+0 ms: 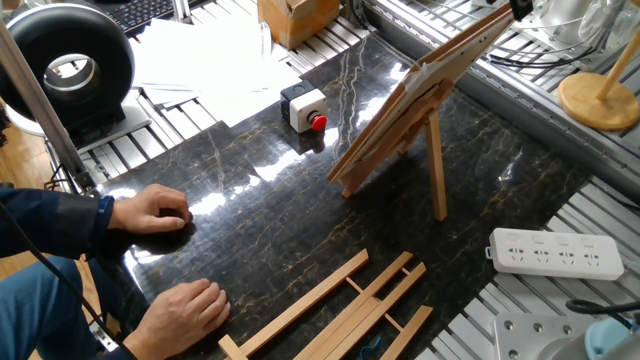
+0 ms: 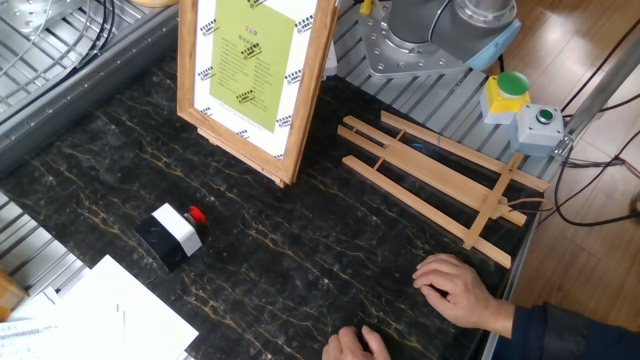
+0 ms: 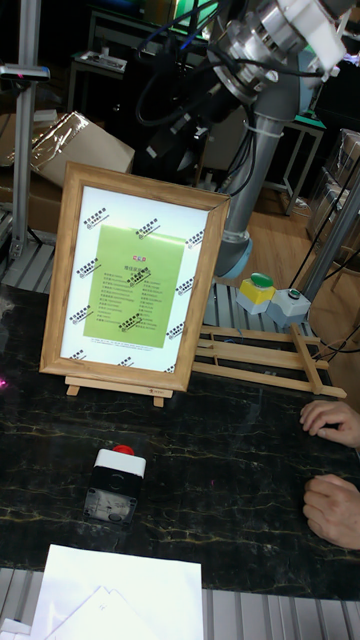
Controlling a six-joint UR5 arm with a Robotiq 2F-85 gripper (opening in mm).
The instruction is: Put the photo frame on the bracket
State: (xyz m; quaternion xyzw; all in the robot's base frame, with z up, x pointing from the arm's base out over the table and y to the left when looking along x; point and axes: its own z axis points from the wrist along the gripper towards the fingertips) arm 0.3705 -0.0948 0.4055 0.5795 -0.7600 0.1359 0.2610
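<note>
The photo frame [image 1: 420,100] leans back on the bracket [image 1: 437,165], whose rear prop leg stands on the dark table. From the front the photo frame [image 3: 135,285] shows its light green picture and white mat, its lower edge resting on the bracket's ledge [image 3: 110,388]. In the other fixed view the photo frame [image 2: 250,70] stands upright on the ledge [image 2: 235,150]. Only a dark tip of my gripper [image 1: 520,8] shows at the top edge, above and clear of the frame. Its fingers are cut off.
A flat easel of long slats [image 1: 340,305] lies at the table's near side. A box with a red button [image 1: 305,108] sits left of the bracket. A person's hands [image 1: 150,212] rest on the table. A white power strip [image 1: 555,252] lies at the right; white papers [image 1: 200,60] at the back left.
</note>
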